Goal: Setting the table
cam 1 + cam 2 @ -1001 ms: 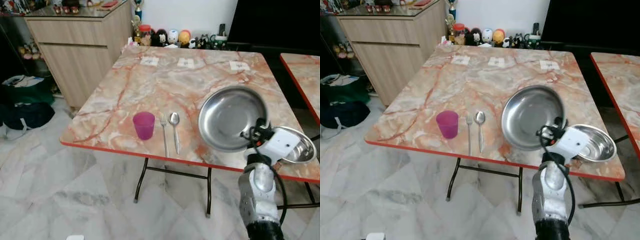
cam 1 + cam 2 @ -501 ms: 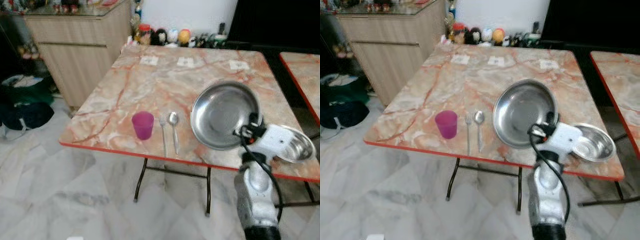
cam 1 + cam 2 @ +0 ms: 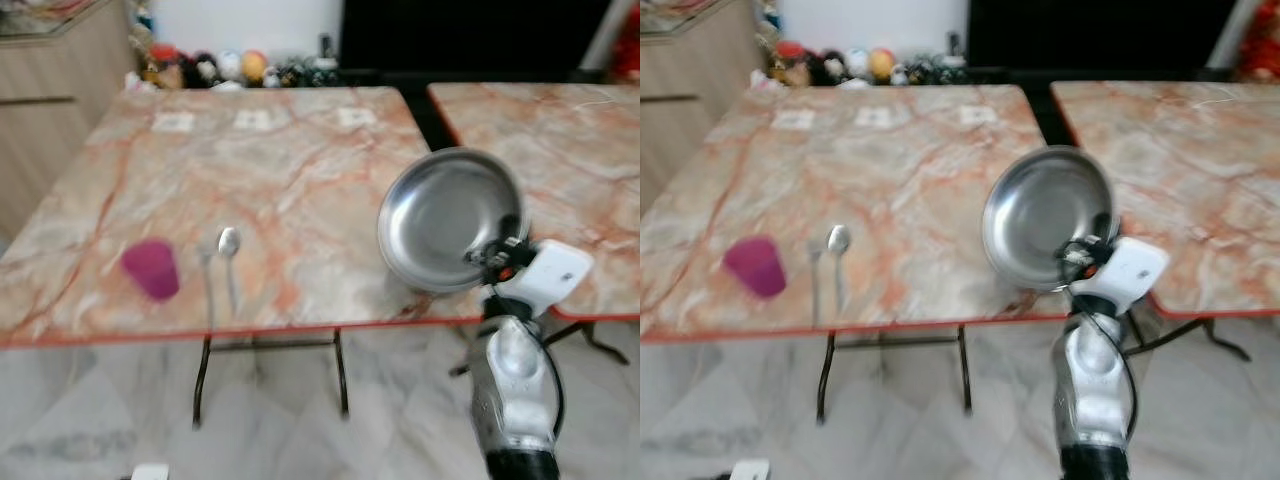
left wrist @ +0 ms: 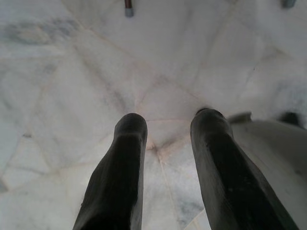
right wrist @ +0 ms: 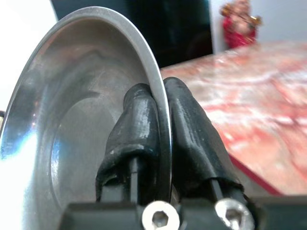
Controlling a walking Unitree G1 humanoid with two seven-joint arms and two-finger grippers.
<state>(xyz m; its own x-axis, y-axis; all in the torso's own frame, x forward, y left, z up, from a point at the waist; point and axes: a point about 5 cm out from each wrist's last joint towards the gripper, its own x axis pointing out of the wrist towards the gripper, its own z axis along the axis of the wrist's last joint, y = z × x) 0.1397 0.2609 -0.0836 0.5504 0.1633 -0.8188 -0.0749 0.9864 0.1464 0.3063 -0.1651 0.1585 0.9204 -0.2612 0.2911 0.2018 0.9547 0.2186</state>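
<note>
I have the steel plate (image 3: 447,217) pinched by its rim in my right gripper (image 5: 160,108), one black finger inside the dish and one behind it. It hangs tilted, hollow side toward me, over the near right corner of the marble table (image 3: 290,160). To land it well, I judge I should level the wrist first, carry the plate on to the right, over to the other table, and set it fully inside the red border before I let the fingers part. A tilted release would let it clatter or slide off the edge.

The plate is round, shallow and polished, with a thin rolled lip; it looks light but slippery, so the rim grip needs to stay firm until it rests flat.

The pink cup (image 3: 151,268) and fork (image 3: 207,262) stand near the first table's near edge. My left gripper (image 4: 165,143) hangs spread over the floor, idle.
</note>
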